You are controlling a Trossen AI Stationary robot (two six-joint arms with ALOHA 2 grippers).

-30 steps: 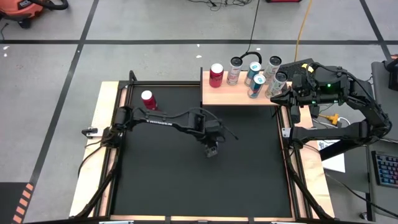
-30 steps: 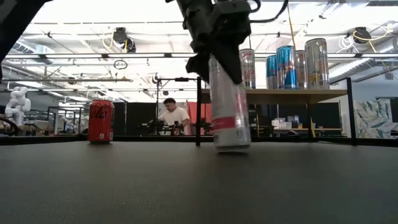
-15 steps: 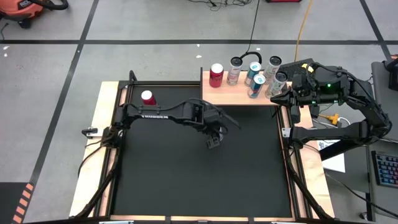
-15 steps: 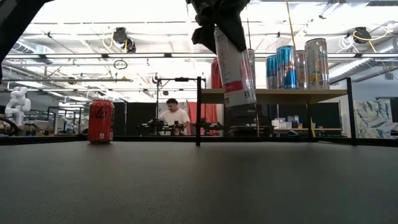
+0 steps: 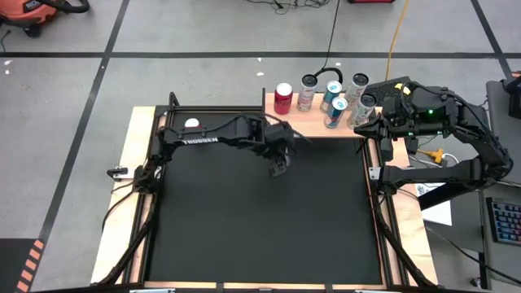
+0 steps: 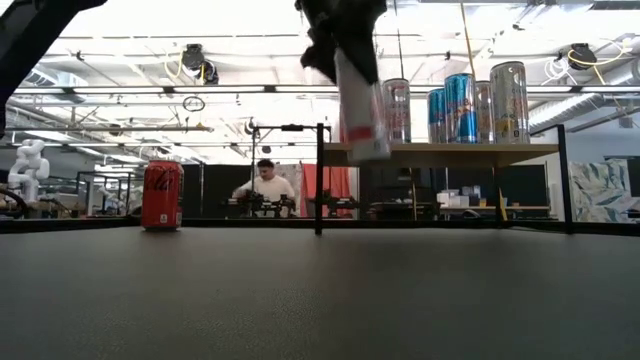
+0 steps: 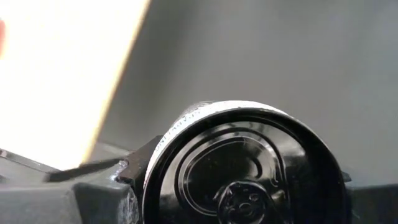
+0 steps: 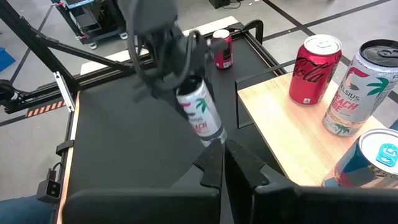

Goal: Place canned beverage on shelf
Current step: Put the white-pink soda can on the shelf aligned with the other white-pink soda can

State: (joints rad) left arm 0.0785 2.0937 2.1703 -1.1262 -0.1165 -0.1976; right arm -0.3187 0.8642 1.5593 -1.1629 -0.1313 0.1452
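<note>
**Slim can held in the air near the shelf**

While the right arm waits at the right end of the shelf [image 5: 313, 126], its right claw [image 8: 225, 163] pressed together with nothing in it, the left claw [image 5: 279, 163] hangs above the black table [image 5: 260, 228], clamped on a slim white can [image 6: 362, 105]. The can is off the table and tilted, its base toward the shelf's front edge, level with the pale-wood board in the low view. Pink lettering shows on its side in the right wrist view [image 8: 200, 111].

The shelf stands at the table's far edge on black metal supports. On it, a red cola can [image 5: 282, 97] stands at the left end, a white Celsius can [image 5: 307, 92] just beside it, then two blue-and-silver cans [image 5: 334, 104] and two pale tall cans [image 5: 363, 102] toward the right.

Another red cola can [image 6: 162, 195] stands upright on the table near its far left corner, well apart from the shelf. In the room beyond, a person [image 6: 265, 185] sits at a bench.
</note>
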